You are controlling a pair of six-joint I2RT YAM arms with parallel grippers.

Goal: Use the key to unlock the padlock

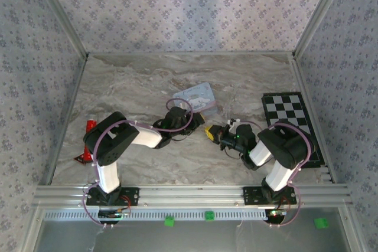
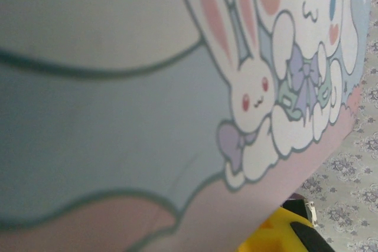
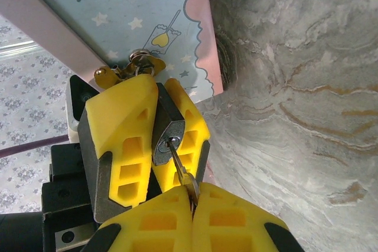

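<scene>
padlock (image 3: 167, 137) just beside tin (image 3: 147, 16) edge, clamped in my left gripper (image 3: 155, 95) | key (image 3: 183, 172) seated in keyhole, shaft running straight back from tin into my right gripper (image 3: 192, 205), pinched tight | I reckon twist comes next

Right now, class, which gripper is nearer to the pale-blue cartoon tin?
Left. The left gripper clamps the padlock right beside the tin; the right gripper, shut on the key, sits beyond the padlock, farther from the tin.
</scene>
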